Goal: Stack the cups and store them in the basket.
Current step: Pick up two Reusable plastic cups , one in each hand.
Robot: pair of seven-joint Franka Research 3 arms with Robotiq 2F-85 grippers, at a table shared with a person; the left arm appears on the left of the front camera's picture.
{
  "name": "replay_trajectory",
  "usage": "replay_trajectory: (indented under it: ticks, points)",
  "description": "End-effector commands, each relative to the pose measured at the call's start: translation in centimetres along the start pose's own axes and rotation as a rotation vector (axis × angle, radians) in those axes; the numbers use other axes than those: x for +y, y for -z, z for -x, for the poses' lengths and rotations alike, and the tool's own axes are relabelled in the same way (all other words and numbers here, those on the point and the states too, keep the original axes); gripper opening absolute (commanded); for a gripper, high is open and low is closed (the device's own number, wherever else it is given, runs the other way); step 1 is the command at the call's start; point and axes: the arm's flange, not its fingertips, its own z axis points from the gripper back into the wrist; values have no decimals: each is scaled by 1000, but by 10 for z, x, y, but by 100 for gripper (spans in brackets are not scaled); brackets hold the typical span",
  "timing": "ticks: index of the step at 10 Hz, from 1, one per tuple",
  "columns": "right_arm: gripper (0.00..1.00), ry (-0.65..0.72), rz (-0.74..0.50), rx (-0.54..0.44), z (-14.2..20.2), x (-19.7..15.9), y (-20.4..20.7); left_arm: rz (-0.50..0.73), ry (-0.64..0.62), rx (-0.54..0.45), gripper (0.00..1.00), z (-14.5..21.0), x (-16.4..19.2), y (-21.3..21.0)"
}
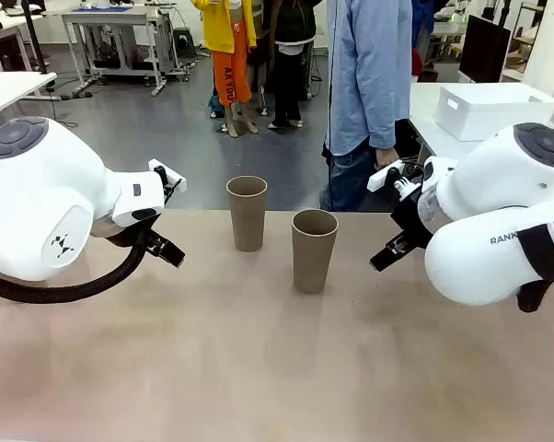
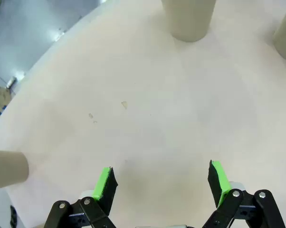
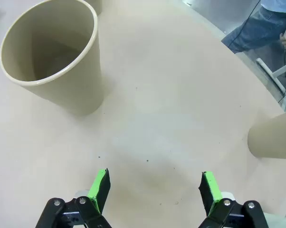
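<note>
Mid-table, two upright tan cups: far cup (image 1: pixel 248 214), near cup (image 1: pixel 314 250); left hand (image 2: pixel 160 170), right hand (image 3: pixel 155 174) open, empty

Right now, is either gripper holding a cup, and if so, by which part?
Nothing is held. The left gripper and the right gripper both stand open over the bare table, clear of the tan cups.

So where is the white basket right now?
In the front view the basket sits on a side table at the far right, behind the right arm.

table (image 1: pixel 259 368): beige | person (image 1: pixel 369 83): blue shirt (jeans below), standing at far edge | floor (image 1: pixel 167 120): grey
</note>
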Motion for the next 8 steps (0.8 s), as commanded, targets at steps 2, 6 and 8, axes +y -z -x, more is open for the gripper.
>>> replay_trajectory:
  ticks: [2, 6, 8]
  points:
    - [100, 0, 0, 0, 0, 0, 0, 0, 0, 0, 100, 0, 0, 0]
    - [100, 0, 0, 0, 0, 0, 0, 0, 0, 0, 100, 0, 0, 0]
    - [100, 0, 0, 0, 0, 0, 0, 0, 0, 0, 100, 0, 0, 0]
